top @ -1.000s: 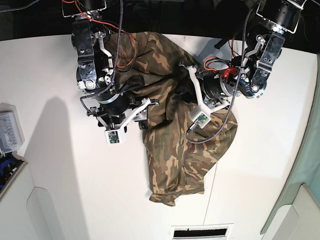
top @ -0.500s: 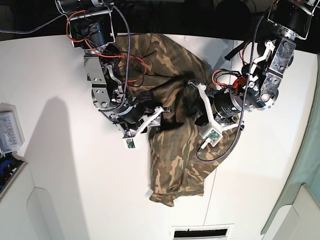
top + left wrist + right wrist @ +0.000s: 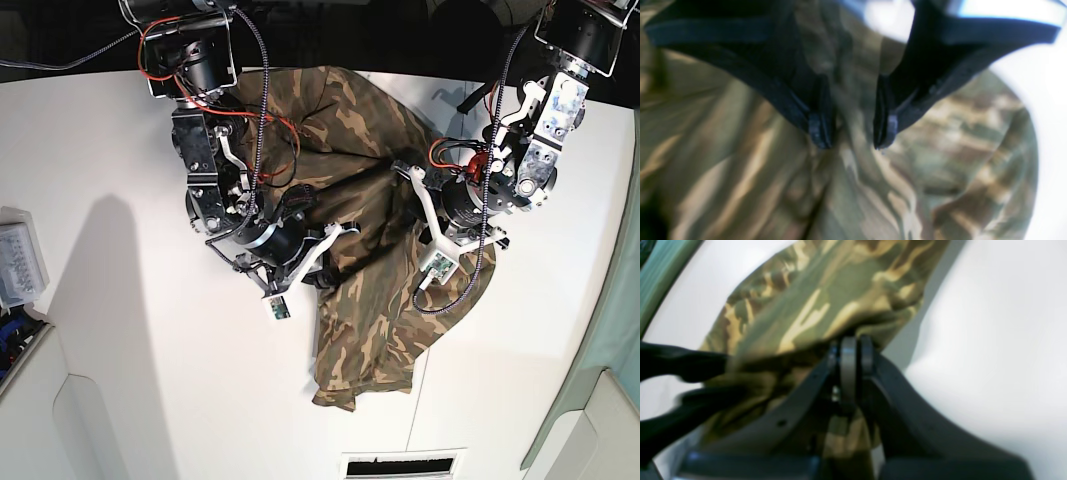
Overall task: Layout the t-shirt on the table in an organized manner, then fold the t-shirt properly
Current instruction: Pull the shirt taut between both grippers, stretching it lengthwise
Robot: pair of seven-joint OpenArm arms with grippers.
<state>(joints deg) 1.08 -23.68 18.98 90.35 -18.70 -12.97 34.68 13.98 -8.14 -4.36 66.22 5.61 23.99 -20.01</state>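
T-shirt (image 3: 375,260), camouflage, crumpled on the table (image 3: 120,330); right hand (image 3: 848,350) clamped on cloth, left hand (image 3: 850,133) parted over it.

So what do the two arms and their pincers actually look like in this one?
Both arms are black metal with white brackets and a small white camera module near each wrist. The right arm carries red and black wiring; the left arm has a braided black cable and red wires. The left pincer and right pincer have dark, tapering fingers.
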